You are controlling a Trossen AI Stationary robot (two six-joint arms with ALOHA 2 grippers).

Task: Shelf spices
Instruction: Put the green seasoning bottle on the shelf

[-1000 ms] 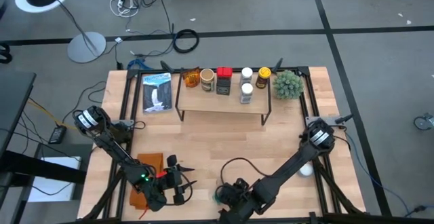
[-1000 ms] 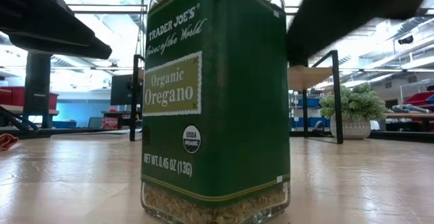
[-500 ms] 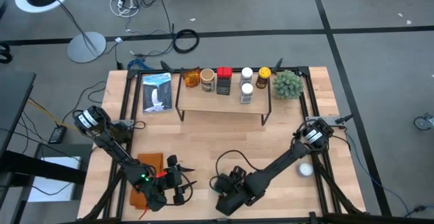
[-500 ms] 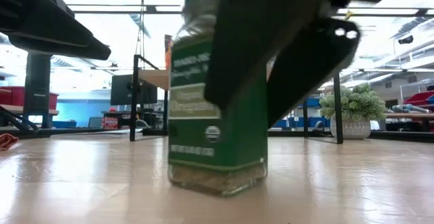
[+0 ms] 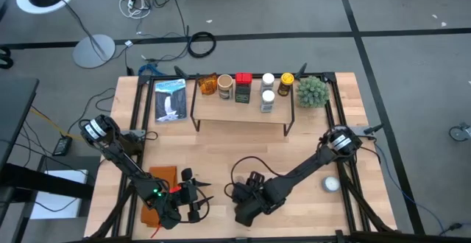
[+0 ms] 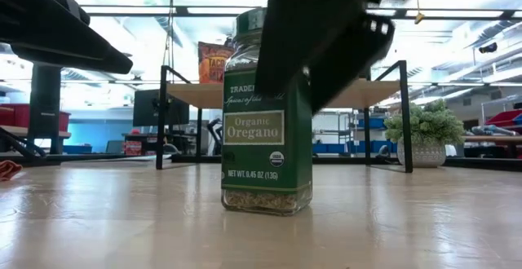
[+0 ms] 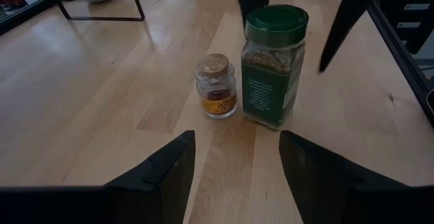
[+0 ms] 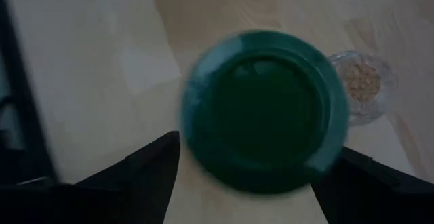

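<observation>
glass oregano jar, glossy wooden table

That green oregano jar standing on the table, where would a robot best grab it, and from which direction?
Probably from above, on the flat side walls just under the green lid. The oregano jar stands upright and is taller than wide, with squarish sides that suit two fingers. The small cork-topped jar stands close on one side, so fingers should close across the free sides. The right gripper hangs over it, open.

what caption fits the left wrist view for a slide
Green-lidded oregano jar and small cork-topped jar stand side by side on the table.
</observation>
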